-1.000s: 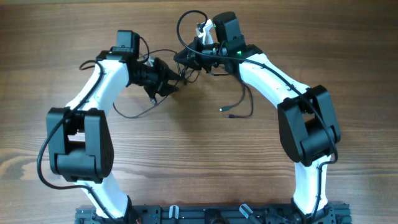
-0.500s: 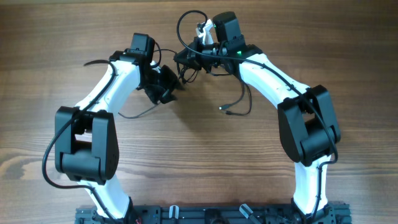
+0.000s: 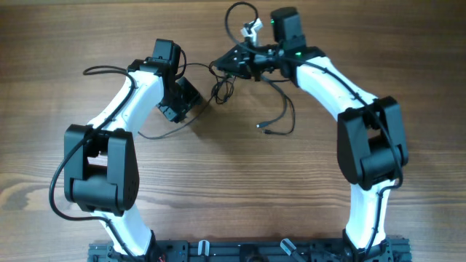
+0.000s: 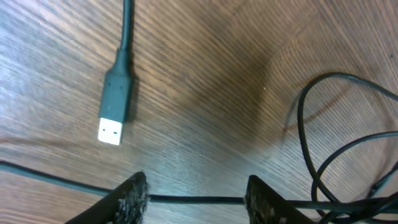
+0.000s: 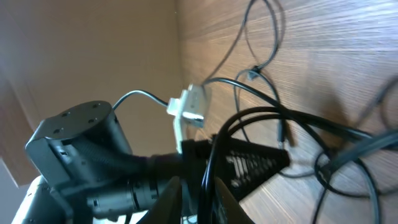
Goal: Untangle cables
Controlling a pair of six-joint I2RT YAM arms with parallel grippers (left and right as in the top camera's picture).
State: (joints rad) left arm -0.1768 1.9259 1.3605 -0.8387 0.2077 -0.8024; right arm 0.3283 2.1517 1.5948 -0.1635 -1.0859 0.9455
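Where the thin black cables (image 3: 220,89) knot into a small tangle near the twelve o'clock edge of the brown wood-grain surface (image 3: 218,189), one strand trails toward five o'clock to a small plug end (image 3: 260,127). My left hand (image 4: 198,198), at the tangle's nine o'clock, is released. A strand lies between its parted fingers (image 4: 134,199), and a silver-tipped black USB plug (image 4: 115,102) is at its eleven o'clock. My right hand (image 3: 224,62) sits at the tangle's twelve o'clock among strands; I cannot tell whether it is clenched.

Matt grained wood table (image 4: 205,74), smooth black plastic-sheathed cables (image 4: 127,25)
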